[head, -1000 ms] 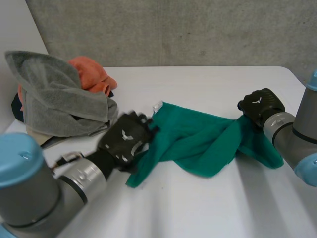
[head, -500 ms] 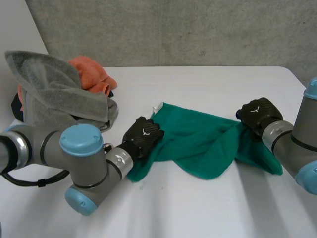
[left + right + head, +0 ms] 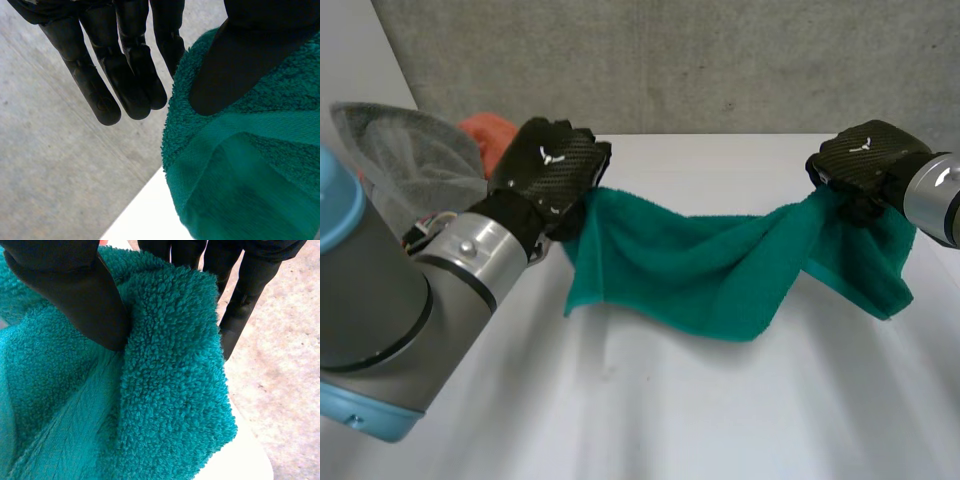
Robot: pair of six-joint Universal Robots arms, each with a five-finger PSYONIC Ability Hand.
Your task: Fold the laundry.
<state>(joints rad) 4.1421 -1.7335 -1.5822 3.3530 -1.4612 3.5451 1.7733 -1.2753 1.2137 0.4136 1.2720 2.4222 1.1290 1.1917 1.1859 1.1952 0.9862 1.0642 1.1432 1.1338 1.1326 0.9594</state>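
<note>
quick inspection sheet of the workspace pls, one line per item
surface: white table, bare in front of the towel
job's things: green towel held up between both hands, sagging in the middle, with an end hanging below each hand; a grey towel and an orange cloth are piled at the table's left end
clutter: nothing seen
hands: left hand pinches the towel's left end under its thumb; right hand pinches the right end, thumb on one face and fingers behind
cables: a small bundle of wires at the left arm's wrist
surroundings: grey concrete wall behind the table
</note>
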